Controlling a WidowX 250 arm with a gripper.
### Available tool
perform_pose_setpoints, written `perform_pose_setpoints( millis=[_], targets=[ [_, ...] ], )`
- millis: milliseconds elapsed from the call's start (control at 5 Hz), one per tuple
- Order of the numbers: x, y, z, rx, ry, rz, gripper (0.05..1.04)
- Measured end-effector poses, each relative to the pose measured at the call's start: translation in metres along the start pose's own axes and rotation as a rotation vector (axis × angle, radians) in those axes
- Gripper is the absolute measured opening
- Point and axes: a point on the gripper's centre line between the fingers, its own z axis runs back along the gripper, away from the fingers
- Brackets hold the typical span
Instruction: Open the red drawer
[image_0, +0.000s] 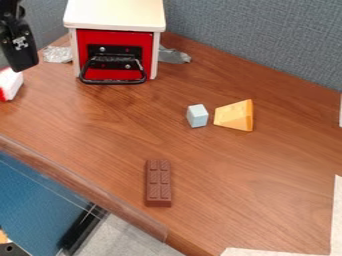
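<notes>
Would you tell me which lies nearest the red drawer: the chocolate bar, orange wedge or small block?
The small pale-blue block; both the orange wedge and the chocolate bar lie farther from the red drawer.

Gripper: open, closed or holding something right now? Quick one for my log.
Gripper: at the view's upper left, apart from the drawer's handle; open, closed or holding something cannot be told.

Bright light, soft faint shadows.

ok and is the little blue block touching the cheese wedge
Apart. In the camera view, a narrow strip of bare table shows between the blue block and the cheese wedge.
</notes>
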Motion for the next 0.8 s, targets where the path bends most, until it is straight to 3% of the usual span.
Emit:
perform_pose_setpoints(
  millis=[200, 400, 800],
  targets=[
    [-0.001, -0.001, -0.005, -0.016, 0.009, 0.0, 0.999],
    [0.002, 0.002, -0.026, -0.062, 0.031, -0.069, 0.999],
    [0.031, 0.007, -0.047, -0.088, -0.02, -0.34, 0.999]
  ],
)
